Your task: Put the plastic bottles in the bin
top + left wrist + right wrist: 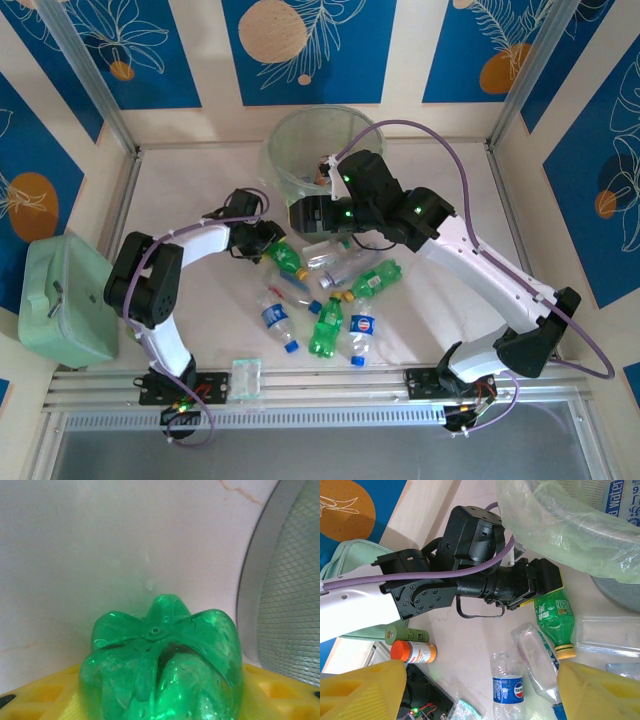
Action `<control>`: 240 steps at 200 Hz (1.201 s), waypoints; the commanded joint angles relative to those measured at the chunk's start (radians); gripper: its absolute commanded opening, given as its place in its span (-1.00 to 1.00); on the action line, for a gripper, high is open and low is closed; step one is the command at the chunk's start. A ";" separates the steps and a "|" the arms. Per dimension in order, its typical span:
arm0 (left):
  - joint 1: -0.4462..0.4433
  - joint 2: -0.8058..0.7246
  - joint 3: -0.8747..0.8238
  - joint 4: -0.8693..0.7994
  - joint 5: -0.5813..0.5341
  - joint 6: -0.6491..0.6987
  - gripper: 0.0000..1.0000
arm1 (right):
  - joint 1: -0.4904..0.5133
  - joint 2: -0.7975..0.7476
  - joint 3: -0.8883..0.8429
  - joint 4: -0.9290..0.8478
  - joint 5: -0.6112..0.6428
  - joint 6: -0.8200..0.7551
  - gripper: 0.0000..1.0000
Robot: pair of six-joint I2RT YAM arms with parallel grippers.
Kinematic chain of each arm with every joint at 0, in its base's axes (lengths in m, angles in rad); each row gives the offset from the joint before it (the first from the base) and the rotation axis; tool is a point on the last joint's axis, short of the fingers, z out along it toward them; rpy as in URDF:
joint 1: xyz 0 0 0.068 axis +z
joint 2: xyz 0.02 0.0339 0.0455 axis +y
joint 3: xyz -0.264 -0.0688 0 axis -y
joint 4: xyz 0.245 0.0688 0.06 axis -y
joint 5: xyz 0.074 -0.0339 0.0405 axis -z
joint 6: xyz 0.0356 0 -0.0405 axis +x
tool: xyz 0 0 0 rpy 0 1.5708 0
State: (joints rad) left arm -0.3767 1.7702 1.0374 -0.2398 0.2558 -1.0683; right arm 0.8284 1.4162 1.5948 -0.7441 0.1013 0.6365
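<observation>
Counter (190,190) clutter, read from our left. A mint box (60,300) sits beyond the left rail. Just by it, in the right wrist view, lies an orange-capped bottle (412,652). We judge neither to be part of the job.

Next comes our left hand (268,246), low on the counter, with its yellow fingers (280,695) either side of a green bottle (288,260). The bottle lies flat, its base toward the left wrist camera and its cap pointing away at the pile. We think it is taken this way because a bottle on its side offers its round body straight to the fingers. We cannot tell whether they press it or merely bracket it. It rests on the counter, not in the bin.

Right of that, several more bottles (330,325), green and clear, lie on their sides between the two arms. None of them is in a hand.

Behind them the bin (285,165) stands mouth up, its liner (560,525) draped over the rim. It is near both hands, so we expect a short carry. A blue label shows through its open mouth in the right wrist view, so we judge at least one bottle is inside.

Our right hand (480,680) hovers just before the bin, released, with its fingers spread wide and nothing between them. We read that as leaving room for the left.
</observation>
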 commanded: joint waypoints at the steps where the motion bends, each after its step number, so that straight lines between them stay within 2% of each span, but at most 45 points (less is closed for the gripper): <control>1: 0.011 -0.050 0.020 0.047 0.035 -0.012 0.11 | 0.005 -0.035 0.000 0.002 0.018 0.002 0.59; 35: 0.035 -0.169 0.003 0.064 0.055 -0.015 0.06 | 0.001 -0.042 0.006 0.003 0.017 -0.003 0.59; 69: 0.065 -0.320 -0.055 0.183 0.125 -0.055 0.07 | -0.002 -0.039 0.026 -0.004 0.008 -0.017 0.60; 122: 0.100 -0.523 -0.097 0.281 0.207 -0.096 0.06 | -0.011 -0.021 0.058 -0.014 -0.033 -0.028 0.62; 185: 0.142 -0.607 -0.147 0.561 0.395 -0.207 0.05 | -0.008 0.047 0.120 -0.065 -0.127 -0.047 0.69; 240: 0.142 -0.597 -0.138 0.786 0.471 -0.323 0.06 | -0.012 0.053 0.116 -0.050 -0.172 -0.041 0.55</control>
State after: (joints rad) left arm -0.2440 1.1854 0.8944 0.3702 0.6552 -1.3231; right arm 0.8207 1.4723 1.6867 -0.7822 -0.0235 0.6052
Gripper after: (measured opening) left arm 0.539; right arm 0.789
